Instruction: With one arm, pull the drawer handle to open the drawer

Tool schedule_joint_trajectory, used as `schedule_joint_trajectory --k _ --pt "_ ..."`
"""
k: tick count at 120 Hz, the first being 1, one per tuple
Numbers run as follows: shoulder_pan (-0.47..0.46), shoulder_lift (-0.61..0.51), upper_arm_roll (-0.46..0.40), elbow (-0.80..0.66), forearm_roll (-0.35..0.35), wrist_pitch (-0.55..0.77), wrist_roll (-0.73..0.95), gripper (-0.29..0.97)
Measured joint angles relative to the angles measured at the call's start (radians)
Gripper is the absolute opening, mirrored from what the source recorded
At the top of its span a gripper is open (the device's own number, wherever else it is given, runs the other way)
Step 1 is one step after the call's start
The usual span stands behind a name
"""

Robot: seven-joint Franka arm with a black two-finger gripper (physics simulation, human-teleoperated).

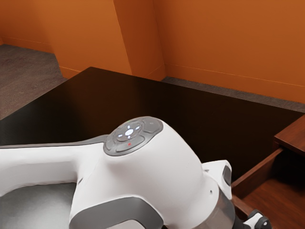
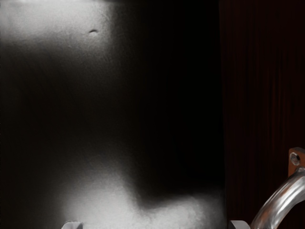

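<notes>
The curved polished-metal drawer handle (image 2: 282, 202) is cut off by the wrist view's edge, and the brown wooden drawer (image 1: 259, 172) runs off the exterior view's right edge, partly behind the white robot arm (image 1: 152, 181).

orange walls (image 1: 224, 38), grey carpet (image 1: 24, 71), dark table (image 1: 143, 100).

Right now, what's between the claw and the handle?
Nothing. In the wrist view the handle sits just beside the claw, with no other thing between them.
</notes>
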Motion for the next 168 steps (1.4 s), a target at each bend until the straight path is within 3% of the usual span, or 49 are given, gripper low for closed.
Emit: schedule_joint_trajectory --k 19,41,68,78,86,92,99,111,123,141,153,168 --pt "-0.001 0.003 0.001 0.000 0.015 0.001 -0.006 0.36" --pt "-0.005 0.005 0.000 0.003 0.047 0.003 -0.011 0.53" --pt "0.011 0.000 -0.011 0.054 0.103 -0.011 -0.013 0.63" --pt "0.065 0.003 -0.021 0.253 0.115 -0.155 0.013 0.65" --pt "0.240 0.005 -0.079 0.424 0.100 -0.345 0.059 0.66" --pt "0.367 0.006 -0.130 0.476 0.085 -0.458 0.104 0.66" --pt "0.432 0.001 -0.149 0.452 0.064 -0.559 0.152 0.66" --pt "0.431 -0.004 -0.124 0.413 0.020 -0.680 0.224 0.67" --pt "0.430 0.004 -0.085 0.480 -0.030 -0.810 0.282 0.67" --pt "0.556 0.007 -0.275 0.519 -0.030 -0.929 0.314 0.68" --pt "0.590 0.007 -0.301 0.536 -0.033 -0.971 0.330 0.68" --pt "0.588 0.000 -0.324 0.436 -0.005 -0.945 0.331 0.68"
